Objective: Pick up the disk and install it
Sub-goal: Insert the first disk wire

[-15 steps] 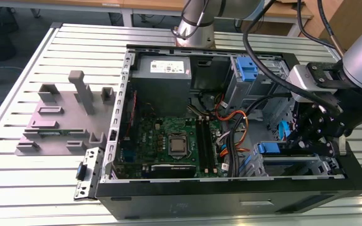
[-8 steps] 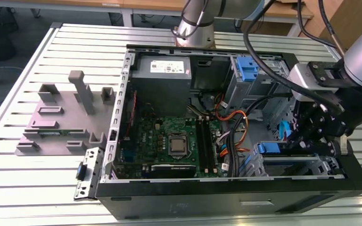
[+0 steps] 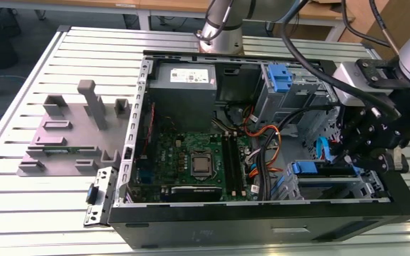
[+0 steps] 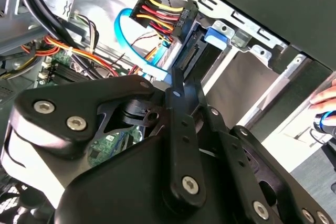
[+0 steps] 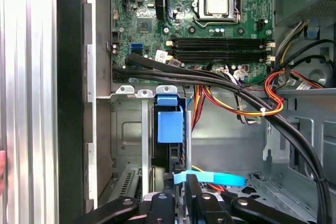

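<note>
As far as both wrist views show, the black linked gripper (image 4: 177, 77) has its jaws pressed together into one narrow tip with nothing caught between them. That tip sits against, or just beside, the near end of the disk. Whether it actually bears on the disk cannot be told.

The disk (image 5: 169, 153), a flat dark-edged hard drive carried in blue plastic side rails, stands on edge in the silver sheet-metal drive cage (image 5: 131, 129) at the corner of the open black computer case (image 3: 262, 221). Its blue plastic pull tab (image 5: 170, 119) faces outward. In the exterior view the disk (image 3: 326, 172) lies low in that cage, directly under the gripper (image 3: 346, 160).

Handling, as a judgement:
- The drive is rigid and fairly heavy for its size.
- Its bare metal faces are smooth and likely to slip.
- It is sensitive to knocks.
- The soundest hold is across the two railed long edges, away from the connector end.

A flat light-blue data cable (image 5: 210, 178) and a bundle of red, yellow and black power wires (image 4: 160, 11) hang close by the tip.
</note>
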`<move>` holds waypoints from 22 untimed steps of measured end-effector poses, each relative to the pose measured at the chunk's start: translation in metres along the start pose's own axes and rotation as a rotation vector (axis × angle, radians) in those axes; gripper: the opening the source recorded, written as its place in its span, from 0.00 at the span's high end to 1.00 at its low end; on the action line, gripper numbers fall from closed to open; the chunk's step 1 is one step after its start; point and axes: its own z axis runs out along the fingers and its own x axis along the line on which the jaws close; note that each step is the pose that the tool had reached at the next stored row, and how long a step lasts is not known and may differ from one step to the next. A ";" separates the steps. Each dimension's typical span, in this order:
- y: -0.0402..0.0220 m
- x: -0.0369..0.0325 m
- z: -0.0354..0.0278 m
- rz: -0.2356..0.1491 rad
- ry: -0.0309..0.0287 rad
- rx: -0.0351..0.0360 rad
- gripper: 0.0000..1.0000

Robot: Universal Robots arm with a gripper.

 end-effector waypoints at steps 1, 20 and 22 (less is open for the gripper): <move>0.0000 0.0000 -0.0012 0.000 0.0000 0.0000 0.76; -0.0001 -0.0003 -0.0073 0.000 0.0000 0.0000 0.76; -0.0005 -0.0003 -0.0073 0.000 0.0002 0.0000 0.76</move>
